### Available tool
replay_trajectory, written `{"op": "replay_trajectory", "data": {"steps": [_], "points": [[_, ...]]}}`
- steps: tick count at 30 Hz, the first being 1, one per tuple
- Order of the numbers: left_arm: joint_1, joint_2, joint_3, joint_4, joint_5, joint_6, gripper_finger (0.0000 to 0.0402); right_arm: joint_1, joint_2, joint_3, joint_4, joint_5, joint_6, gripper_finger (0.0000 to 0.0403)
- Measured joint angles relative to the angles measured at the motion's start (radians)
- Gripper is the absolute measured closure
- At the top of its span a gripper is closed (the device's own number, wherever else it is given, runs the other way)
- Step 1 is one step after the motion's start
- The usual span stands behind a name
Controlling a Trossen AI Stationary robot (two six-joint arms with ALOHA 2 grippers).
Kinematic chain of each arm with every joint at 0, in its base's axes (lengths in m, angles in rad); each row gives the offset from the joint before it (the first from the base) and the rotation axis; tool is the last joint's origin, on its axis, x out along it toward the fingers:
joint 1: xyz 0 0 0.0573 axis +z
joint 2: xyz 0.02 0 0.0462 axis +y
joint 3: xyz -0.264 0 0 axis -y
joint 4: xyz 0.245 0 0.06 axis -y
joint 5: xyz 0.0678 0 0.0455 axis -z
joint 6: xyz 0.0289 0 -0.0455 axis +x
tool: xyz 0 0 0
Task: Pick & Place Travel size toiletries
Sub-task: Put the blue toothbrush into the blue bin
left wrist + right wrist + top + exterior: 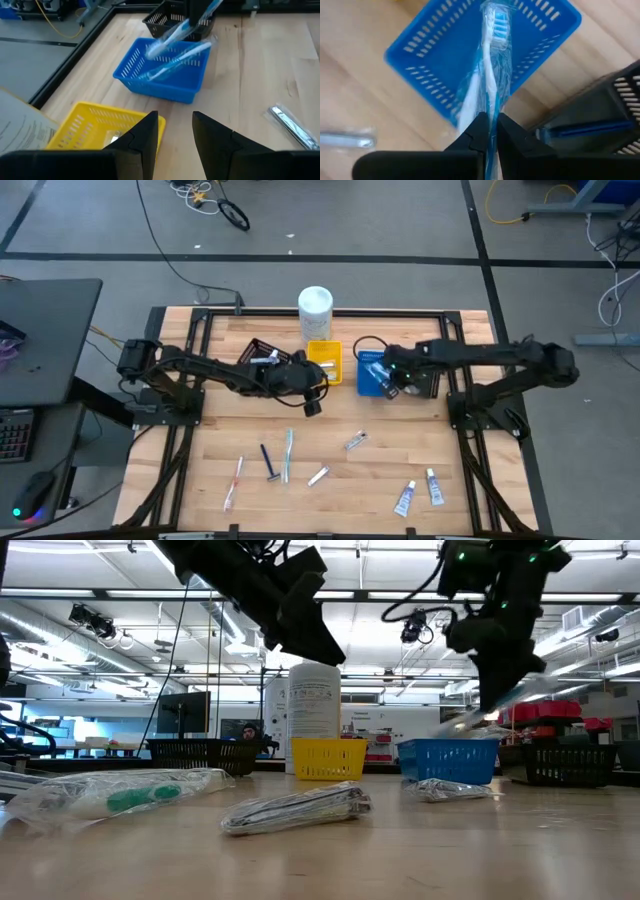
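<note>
Your right end effector is pinched shut on a wrapped light-blue toothbrush, holding it above the blue basket; a second toothbrush already lies inside that basket; your left end effector hangs with its fingers parted and empty beside the yellow basket; other toiletries, a razor and tubes among them, lie scattered on the wooden surface nearer you.

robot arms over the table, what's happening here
The right gripper is shut on a wrapped light-blue toothbrush, holding it above the blue basket. The left gripper hangs open and empty near the yellow basket. More toiletries, among them a razor and small tubes, lie on the table unsorted.
</note>
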State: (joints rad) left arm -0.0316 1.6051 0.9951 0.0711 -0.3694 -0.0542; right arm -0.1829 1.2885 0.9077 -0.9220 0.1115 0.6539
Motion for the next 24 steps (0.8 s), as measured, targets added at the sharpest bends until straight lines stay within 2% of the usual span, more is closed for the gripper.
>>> {"op": "replay_trajectory", "data": {"steps": [6,11,17,24], "points": [[0.022,0.000,0.000,-0.004,0.000,0.000,0.0274,-0.096,0.081,0.000,0.098,-0.058,-0.105,0.0373],[0.028,0.000,0.000,-0.008,0.000,0.000,0.0274,-0.134,0.117,0.000,0.149,-0.149,-0.149,0.0347],[0.028,0.000,0.000,-0.010,0.010,0.009,0.0274,-0.160,0.133,0.000,0.156,-0.122,-0.193,0.0329],[0.028,0.000,0.000,-0.010,0.024,0.009,0.0274,-0.165,0.133,0.000,0.267,-0.096,-0.218,0.0327]]}}
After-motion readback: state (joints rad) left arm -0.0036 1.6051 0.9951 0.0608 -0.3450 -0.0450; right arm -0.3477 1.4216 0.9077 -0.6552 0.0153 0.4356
